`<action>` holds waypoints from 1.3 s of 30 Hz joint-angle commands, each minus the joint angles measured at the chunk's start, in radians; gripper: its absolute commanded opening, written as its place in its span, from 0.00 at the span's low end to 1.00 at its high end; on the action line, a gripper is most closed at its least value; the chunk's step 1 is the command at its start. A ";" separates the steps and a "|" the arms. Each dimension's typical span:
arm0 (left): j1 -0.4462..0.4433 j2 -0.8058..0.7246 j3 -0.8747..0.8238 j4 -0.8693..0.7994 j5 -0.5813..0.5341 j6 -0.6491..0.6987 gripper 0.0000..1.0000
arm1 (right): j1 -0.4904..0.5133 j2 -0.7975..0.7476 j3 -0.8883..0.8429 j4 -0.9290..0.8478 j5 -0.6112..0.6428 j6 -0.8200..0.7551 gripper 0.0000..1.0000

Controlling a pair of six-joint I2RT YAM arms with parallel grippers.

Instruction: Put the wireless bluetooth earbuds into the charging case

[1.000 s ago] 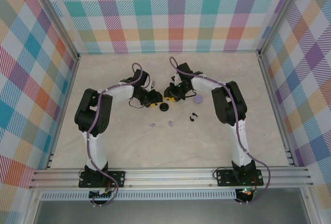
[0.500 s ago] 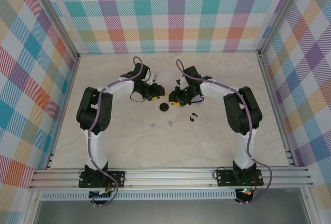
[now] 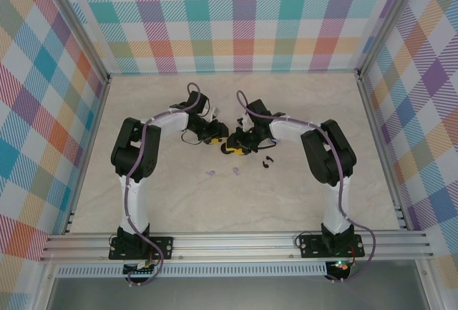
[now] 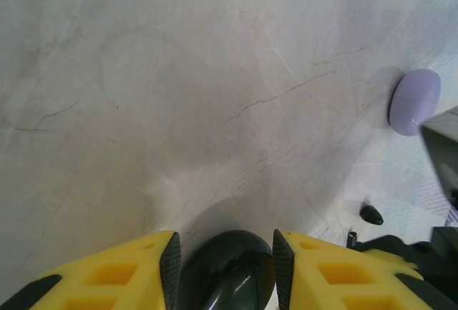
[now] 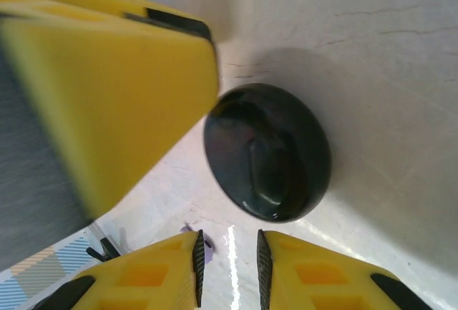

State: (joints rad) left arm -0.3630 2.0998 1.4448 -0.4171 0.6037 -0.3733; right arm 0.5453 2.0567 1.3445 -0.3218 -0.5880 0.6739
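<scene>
Between left tool jaws, a glossy black case.

Overhead view, both wrist views near black case

Table, centre: the left gripper and right gripper stand tip to tip, the left one on the left. The charging case lies flat on the table between the left gripper's fingers, with the pads not closed on it. The right gripper's tips stand just beside the same case, which lies ahead of them, not between them. The second case lies on the table ahead and right of the left gripper, well apart. The first pair of earbuds lies nearer the arm bases than the grippers, its two buds apart. The second pair of earbuds lies close together to their right
</scene>
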 commanded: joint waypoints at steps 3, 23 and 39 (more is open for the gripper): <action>0.009 -0.003 0.009 -0.019 0.034 0.022 0.40 | 0.009 0.023 0.015 -0.005 0.009 0.016 0.28; 0.009 -0.140 -0.148 0.003 0.004 -0.002 0.38 | 0.009 0.083 0.117 -0.096 0.099 -0.013 0.25; 0.057 -0.215 -0.252 0.083 0.021 -0.057 0.48 | -0.004 0.017 0.050 -0.025 0.022 -0.029 0.30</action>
State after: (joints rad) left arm -0.3195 1.9224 1.2240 -0.3637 0.6025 -0.4072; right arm 0.5457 2.1056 1.4078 -0.3763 -0.5259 0.6651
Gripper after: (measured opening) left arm 0.473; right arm 0.305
